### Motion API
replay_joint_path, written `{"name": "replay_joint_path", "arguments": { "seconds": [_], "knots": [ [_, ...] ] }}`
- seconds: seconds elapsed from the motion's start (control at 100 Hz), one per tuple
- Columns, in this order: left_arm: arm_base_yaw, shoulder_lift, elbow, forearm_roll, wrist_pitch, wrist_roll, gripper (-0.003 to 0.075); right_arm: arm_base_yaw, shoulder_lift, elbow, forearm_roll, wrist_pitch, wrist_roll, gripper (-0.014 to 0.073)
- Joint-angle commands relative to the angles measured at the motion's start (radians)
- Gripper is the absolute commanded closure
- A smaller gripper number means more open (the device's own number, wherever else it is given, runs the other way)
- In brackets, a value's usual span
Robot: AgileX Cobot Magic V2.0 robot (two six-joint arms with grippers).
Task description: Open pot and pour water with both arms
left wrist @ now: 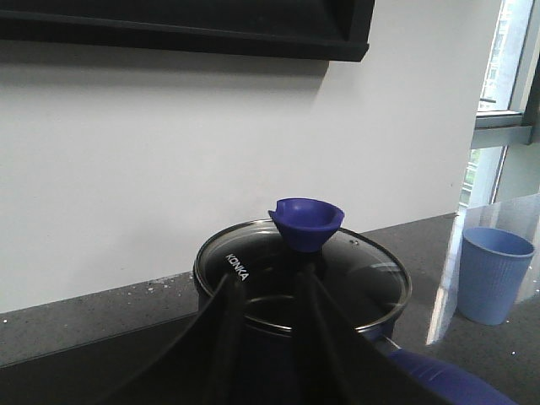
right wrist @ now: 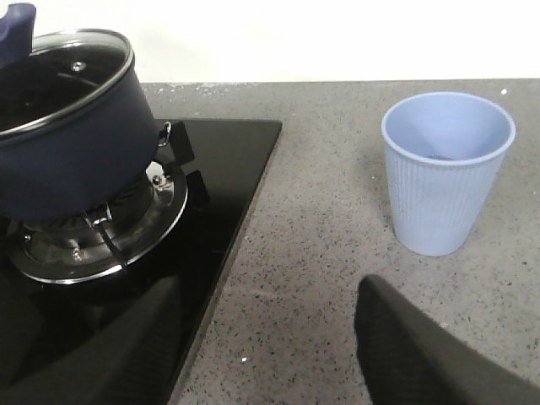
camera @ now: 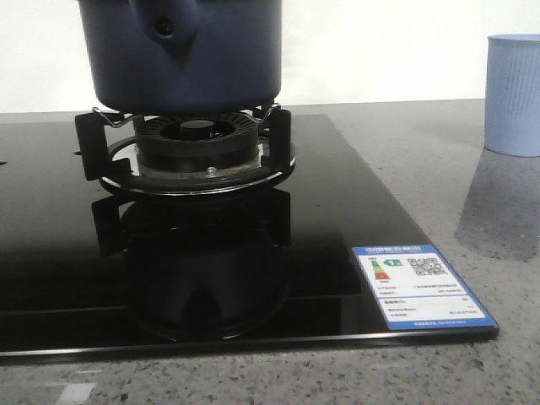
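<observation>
Grey speckled stone desk (camera: pixel 439 152), plain white wall (left wrist: pixel 169 152) behind it at 12 o'clock. Dark shelf or cabinet edge (left wrist: pixel 186 25) mounted high on wall. Window (left wrist: pixel 506 76) at 3 o'clock, daylight glare on desk.

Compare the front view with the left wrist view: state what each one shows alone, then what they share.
Only the front view shows the burner under the pot and the cooktop's energy label. Only the left wrist view shows the glass lid still on, its blue knob, the window and the left gripper's fingers, apart and holding nothing. Both show the pot, the black glass cooktop and the pale blue cup standing off it.
</observation>
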Motion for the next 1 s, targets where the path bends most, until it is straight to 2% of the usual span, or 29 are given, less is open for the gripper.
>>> {"name": "replay_joint_path", "arguments": {
  "seconds": [0.0, 0.05, 0.1, 0.17, 0.42, 0.67, 0.99],
  "knots": [
    [-0.009, 0.04, -0.036, -0.014, -0.068, -0.001, 0.0379, 0.003, 0.01, -0.037, 0.025, -0.095, -0.011, 0.0183],
    [-0.009, 0.063, -0.036, -0.016, -0.072, -0.001, 0.0229, 0.003, 0.01, -0.037, 0.026, -0.099, -0.011, 0.0183],
    [-0.009, 0.088, -0.042, -0.016, -0.076, -0.001, 0.0125, 0.003, 0.01, -0.037, 0.026, -0.101, -0.011, 0.0183],
    [-0.009, 0.128, -0.059, -0.016, -0.076, -0.001, 0.0069, 0.003, 0.01, -0.037, 0.026, -0.101, -0.011, 0.0183],
    [-0.035, 0.321, -0.177, -0.016, -0.078, -0.001, 0.0157, 0.003, 0.01, -0.037, 0.026, -0.103, -0.011, 0.0183],
    [-0.115, 0.534, -0.303, -0.002, -0.11, 0.004, 0.0151, 0.003, 0.01, -0.037, 0.026, -0.103, -0.011, 0.0183],
    [-0.119, 0.723, -0.436, 0.005, -0.166, 0.004, 0.0151, 0.003, 0.01, -0.037, 0.026, -0.102, -0.011, 0.0183]
  ]
}}
